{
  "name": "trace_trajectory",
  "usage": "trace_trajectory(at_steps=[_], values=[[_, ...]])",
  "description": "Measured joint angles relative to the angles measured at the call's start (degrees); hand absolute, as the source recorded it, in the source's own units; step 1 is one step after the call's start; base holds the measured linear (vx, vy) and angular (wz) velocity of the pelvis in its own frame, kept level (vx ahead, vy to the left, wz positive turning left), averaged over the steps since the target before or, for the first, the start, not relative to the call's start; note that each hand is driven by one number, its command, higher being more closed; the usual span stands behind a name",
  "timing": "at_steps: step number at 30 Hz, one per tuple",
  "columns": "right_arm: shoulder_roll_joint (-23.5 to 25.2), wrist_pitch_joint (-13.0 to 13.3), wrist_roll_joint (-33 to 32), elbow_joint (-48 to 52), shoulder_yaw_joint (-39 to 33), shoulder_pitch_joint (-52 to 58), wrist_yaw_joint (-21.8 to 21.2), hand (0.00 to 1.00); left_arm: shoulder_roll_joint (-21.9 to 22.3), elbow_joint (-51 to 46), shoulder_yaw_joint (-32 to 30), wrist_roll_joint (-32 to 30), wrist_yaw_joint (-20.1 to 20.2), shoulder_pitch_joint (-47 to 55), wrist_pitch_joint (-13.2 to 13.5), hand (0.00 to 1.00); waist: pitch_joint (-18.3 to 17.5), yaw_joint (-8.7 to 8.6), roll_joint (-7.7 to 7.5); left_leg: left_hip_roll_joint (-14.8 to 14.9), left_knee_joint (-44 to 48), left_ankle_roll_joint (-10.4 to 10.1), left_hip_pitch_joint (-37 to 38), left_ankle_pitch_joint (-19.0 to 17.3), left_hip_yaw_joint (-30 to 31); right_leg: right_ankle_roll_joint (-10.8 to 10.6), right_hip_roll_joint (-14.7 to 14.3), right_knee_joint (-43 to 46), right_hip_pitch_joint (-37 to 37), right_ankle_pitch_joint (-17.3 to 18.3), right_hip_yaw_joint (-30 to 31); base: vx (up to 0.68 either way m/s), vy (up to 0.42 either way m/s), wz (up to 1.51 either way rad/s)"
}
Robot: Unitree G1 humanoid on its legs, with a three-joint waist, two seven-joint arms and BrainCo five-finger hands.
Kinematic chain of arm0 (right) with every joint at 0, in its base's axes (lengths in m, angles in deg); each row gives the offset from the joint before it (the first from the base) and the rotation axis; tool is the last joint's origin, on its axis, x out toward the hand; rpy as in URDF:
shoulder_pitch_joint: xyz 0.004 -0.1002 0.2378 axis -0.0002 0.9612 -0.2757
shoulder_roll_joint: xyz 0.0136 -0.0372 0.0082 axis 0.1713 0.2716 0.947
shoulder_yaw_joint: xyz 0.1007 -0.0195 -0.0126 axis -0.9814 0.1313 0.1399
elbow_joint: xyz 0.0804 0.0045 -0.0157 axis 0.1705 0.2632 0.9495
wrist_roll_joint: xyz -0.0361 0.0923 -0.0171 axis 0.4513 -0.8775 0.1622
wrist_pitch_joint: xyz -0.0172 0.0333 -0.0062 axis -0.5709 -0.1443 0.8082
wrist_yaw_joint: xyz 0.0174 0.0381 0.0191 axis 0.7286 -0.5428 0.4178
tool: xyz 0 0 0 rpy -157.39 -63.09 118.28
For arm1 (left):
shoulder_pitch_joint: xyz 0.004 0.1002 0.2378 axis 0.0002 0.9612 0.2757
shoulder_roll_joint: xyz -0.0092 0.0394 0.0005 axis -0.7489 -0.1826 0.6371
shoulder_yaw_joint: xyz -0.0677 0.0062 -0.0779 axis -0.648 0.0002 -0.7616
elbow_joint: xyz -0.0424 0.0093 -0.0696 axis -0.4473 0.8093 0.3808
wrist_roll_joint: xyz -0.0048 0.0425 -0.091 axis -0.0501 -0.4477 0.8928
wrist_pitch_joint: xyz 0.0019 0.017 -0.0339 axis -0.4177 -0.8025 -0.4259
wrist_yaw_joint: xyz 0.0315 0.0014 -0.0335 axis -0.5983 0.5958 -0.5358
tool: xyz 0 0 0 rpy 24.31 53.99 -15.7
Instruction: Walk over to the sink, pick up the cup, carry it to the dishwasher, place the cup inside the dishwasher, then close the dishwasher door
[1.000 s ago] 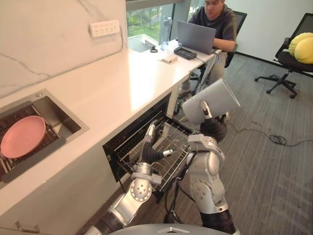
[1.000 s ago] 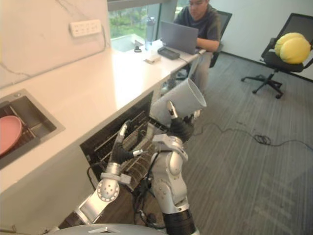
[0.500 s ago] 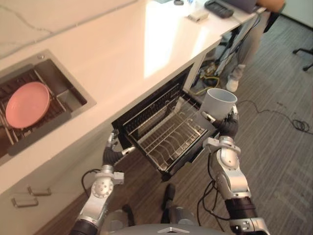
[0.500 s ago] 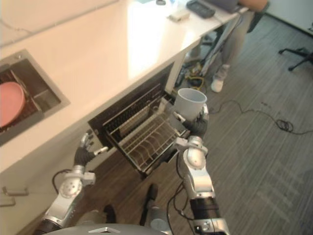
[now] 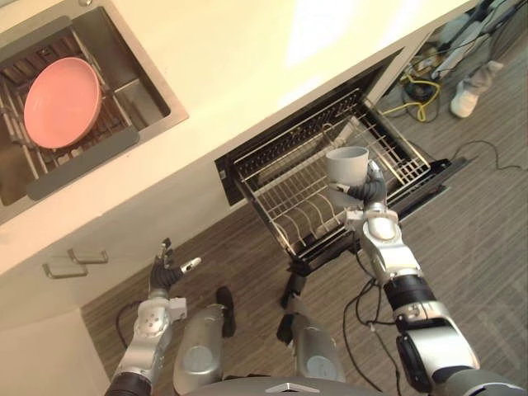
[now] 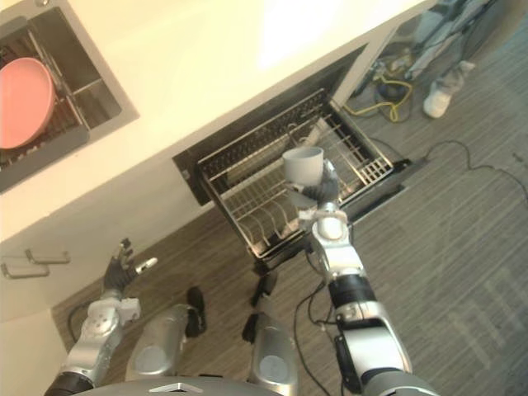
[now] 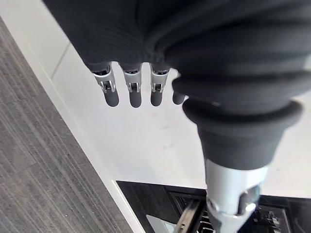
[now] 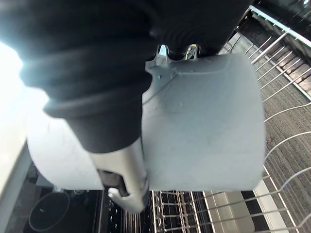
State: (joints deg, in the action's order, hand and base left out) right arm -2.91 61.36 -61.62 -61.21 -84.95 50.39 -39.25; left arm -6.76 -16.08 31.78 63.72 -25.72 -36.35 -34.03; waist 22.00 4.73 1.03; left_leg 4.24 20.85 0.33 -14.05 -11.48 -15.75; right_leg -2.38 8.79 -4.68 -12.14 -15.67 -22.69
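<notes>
While the right hand [image 5: 367,195] curls tight round the pale grey cylindrical cup [image 5: 347,167], mouth up, it's held above the pulled-out wire dishwasher rack [image 5: 290,200], toward its outer edge. Left hand [image 5: 162,275] hangs low near the pale cabinet front [image 5: 124,216], fingers straight and loose, holding nothing. Round pink plate [image 5: 63,101] lies in the steel sink [image 5: 78,158].

Silver-grey arms [image 5: 394,262], dark ribbed wrist covers [image 7: 228,53], dark-tipped silver fingers [image 7: 135,93]
</notes>
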Motion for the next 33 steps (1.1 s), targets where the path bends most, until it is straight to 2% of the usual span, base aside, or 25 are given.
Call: trace_trajectory(at_steps=[7, 10, 14, 15, 16, 20, 23, 28, 29, 33], values=[[-2.9, -3.1, 0.0, -11.9, 6.5, -12.9, -6.9, 1.00, 0.2, -0.2, -0.6, 2.0, 1.2, -2.4, 0.0, 0.00, 3.5, 1.78, 0.55, -0.7, -0.1, 0.2, -2.1, 1.6, 1.8, 0.5, 0.7, 0.0, -1.0, -0.3, -2.1, -0.03, -0.012, 0.17], [-4.0, -4.4, -0.1, -14.7, 8.4, -16.9, -10.2, 1.00, 0.4, -0.2, -0.5, 0.8, 1.1, -2.3, -1.8, 0.00, 4.3, 2.64, 1.20, -0.9, 0.1, 0.4, -2.8, 1.8, 2.4, 0.6, 0.8, 0.0, -1.1, -0.5, -3.1, -0.03, -0.009, 0.10], [-4.0, -7.3, -0.2, -20.7, 9.9, -20.9, -15.0, 1.00, 0.4, 1.5, -0.2, -1.4, 1.2, -2.4, -5.7, 0.00, 4.8, 3.59, 1.22, -0.9, 0.4, 0.4, -3.7, 2.1, 2.9, 0.8, 0.8, 0.0, -1.5, -0.6, -3.3, -0.03, -0.010, 0.09], [-3.8, -10.0, -2.4, -26.5, 10.6, -21.6, -17.9, 1.00, 0.4, 7.7, 0.3, -1.4, 3.7, -3.3, -10.5, 0.00, 5.2, 4.39, 1.30, -0.6, 2.0, 0.4, -5.3, 1.9, 3.5, 1.1, 0.7, 0.0, -2.0, -0.7, -4.1, -0.07, -0.016, 0.14], [-3.8, -10.8, -2.4, -26.8, 10.5, -21.7, -18.5, 1.00, 0.4, 8.6, 0.3, -1.4, 4.7, -3.4, -11.1, 0.00, 5.6, 4.51, 1.32, -0.4, 2.5, 0.5, -5.7, 1.8, 3.5, 1.4, 0.6, 0.0, -2.1, -0.4, -4.7, -0.08, -0.018, 0.12], [-3.5, -11.0, -2.4, -29.6, 10.0, -23.3, -19.7, 1.00, 0.2, 10.2, 0.6, -1.3, 6.3, -3.8, -11.7, 0.00, 6.5, 5.09, 1.51, 0.0, 3.1, 0.4, -6.3, 1.7, 3.7, 2.1, 0.6, 0.0, -2.2, 0.7, -6.3, -0.04, -0.015, 0.00], [-3.5, -11.1, -2.3, -33.7, 8.0, -24.8, -21.2, 1.00, -0.8, 11.3, 1.8, -0.2, 8.8, -4.4, -13.3, 0.00, 6.6, 5.45, 1.81, 0.0, 3.4, 0.1, -7.9, 1.9, 4.9, 2.3, 0.6, 0.0, -3.0, 0.4, -7.7, 0.00, -0.034, 0.13], [-2.7, -10.8, -2.3, -34.7, 8.1, -25.3, -22.4, 1.00, -1.7, 12.6, 3.4, 1.1, 9.8, -4.9, -14.7, 0.00, 6.8, 6.49, 2.29, 0.0, 3.8, 0.1, -8.6, 1.9, 5.1, 2.1, 0.6, 0.0, -3.6, -0.5, -7.9, 0.04, 0.002, 0.03], [-2.1, -10.8, -2.2, -35.2, 8.2, -25.6, -22.3, 0.00, -1.8, 12.6, 3.6, 1.1, 9.8, -5.0, -14.8, 0.00, 6.8, 6.67, 2.31, -0.1, 3.8, 0.1, -8.7, 1.9, 5.2, 2.1, 0.6, 0.0, -3.6, -0.5, -7.9, 0.01, 0.001, 0.04], [-1.1, -10.4, -2.3, -35.2, 8.3, -27.0, -21.6, 0.00, -1.9, 12.5, 4.4, 1.8, 9.8, -5.0, -14.9, 0.00, 7.0, 7.15, 2.78, -0.3, 3.6, 0.3, -8.7, 2.1, 5.2, 2.2, 0.5, 0.0, -3.6, -0.6, -7.9, -0.01, -0.002, 0.01]])
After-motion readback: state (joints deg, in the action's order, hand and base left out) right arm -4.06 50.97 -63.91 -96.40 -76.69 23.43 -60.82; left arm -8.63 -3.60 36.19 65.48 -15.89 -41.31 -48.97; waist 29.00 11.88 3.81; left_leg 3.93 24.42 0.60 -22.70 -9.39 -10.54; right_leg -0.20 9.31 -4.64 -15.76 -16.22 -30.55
